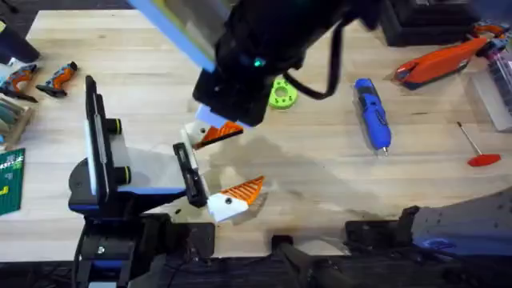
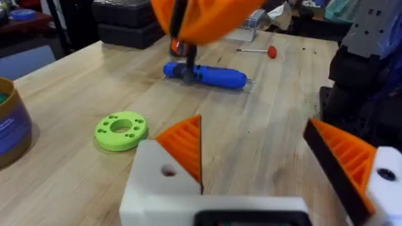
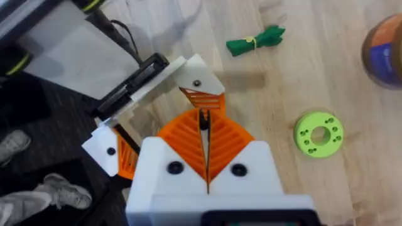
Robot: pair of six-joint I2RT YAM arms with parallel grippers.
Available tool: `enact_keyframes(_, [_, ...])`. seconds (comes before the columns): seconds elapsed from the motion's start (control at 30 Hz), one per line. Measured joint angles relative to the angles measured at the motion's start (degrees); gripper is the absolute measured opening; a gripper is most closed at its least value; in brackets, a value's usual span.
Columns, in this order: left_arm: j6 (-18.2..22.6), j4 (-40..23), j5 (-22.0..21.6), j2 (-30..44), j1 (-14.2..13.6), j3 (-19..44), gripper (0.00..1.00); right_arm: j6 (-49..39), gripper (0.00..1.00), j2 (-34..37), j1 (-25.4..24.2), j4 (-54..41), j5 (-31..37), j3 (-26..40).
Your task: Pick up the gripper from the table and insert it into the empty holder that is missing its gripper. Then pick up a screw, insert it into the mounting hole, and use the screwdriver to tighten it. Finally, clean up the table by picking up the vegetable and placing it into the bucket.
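Note:
The left gripper (image 1: 232, 164) stands open, its two white wedge fingers far apart. The holder (image 3: 191, 72) is the finger nearer the green ring, and it carries an orange ribbed gripper (image 3: 202, 100) below a small dark mounting hole. My right gripper (image 3: 206, 122) hovers just above that holder, shut on a thin dark screw (image 2: 182, 45). Right of the arms on the table lies the blue screwdriver (image 1: 372, 112). In the right wrist view the dark green vegetable (image 3: 254, 39) lies on the wood, with the orange bucket (image 3: 384, 50) beyond it.
A lime-green ring with holes (image 1: 282, 94) lies just behind the grippers. A thin rod with a red handle (image 1: 480, 156) and an orange tool (image 1: 440, 62) lie at the right. Small orange-black tools (image 1: 56, 78) sit at the far left.

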Motion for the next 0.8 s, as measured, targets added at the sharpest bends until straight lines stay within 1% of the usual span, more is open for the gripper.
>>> enact_keyframes(0.47, [0.0, 0.0, 0.01, 0.01, 0.0, 0.0, 0.985, -0.52, 0.006, 3.5, 3.11, 1.32, 0.01, 0.0])
enact_keyframes(0.8, [0.0, 0.0, 0.0, 0.01, 0.0, 0.0, 0.985, -0.58, 0.006, 4.29, 3.49, 1.41, 0.99, 0.0])
